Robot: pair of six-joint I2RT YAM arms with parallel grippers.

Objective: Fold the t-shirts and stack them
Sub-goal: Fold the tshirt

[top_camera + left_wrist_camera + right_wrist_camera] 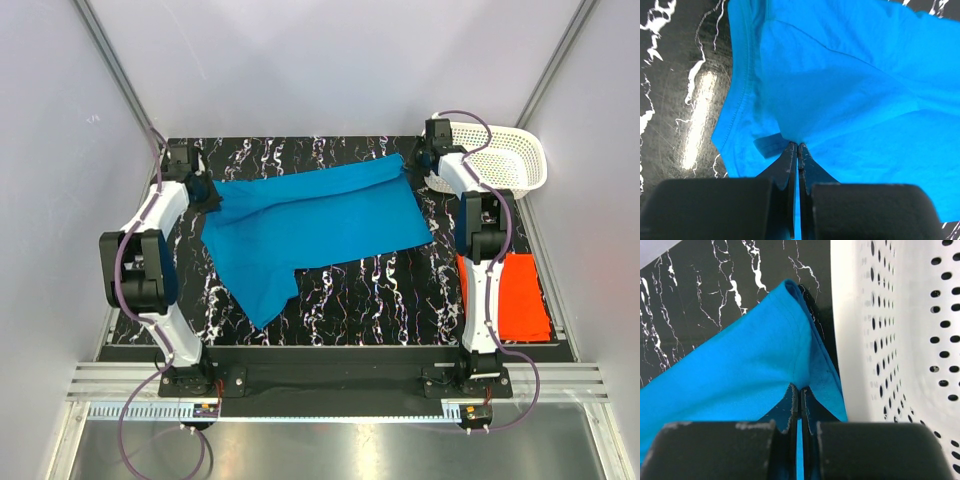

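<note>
The bright blue t-shirt point(310, 225) lies spread and partly doubled over on the black marbled table. My left gripper point(212, 200) is shut on its left edge near the collar; the left wrist view shows the cloth point(850, 90) pinched between the closed fingers. My right gripper point(415, 162) is shut on the shirt's far right corner point(765, 355), right beside the basket. The orange-red t-shirt point(520, 295) lies folded flat at the right front, partly hidden behind my right arm.
A white perforated plastic basket point(515, 160) stands at the back right corner; its wall point(900, 340) is close to my right gripper. Grey walls enclose the table on the left, back and right.
</note>
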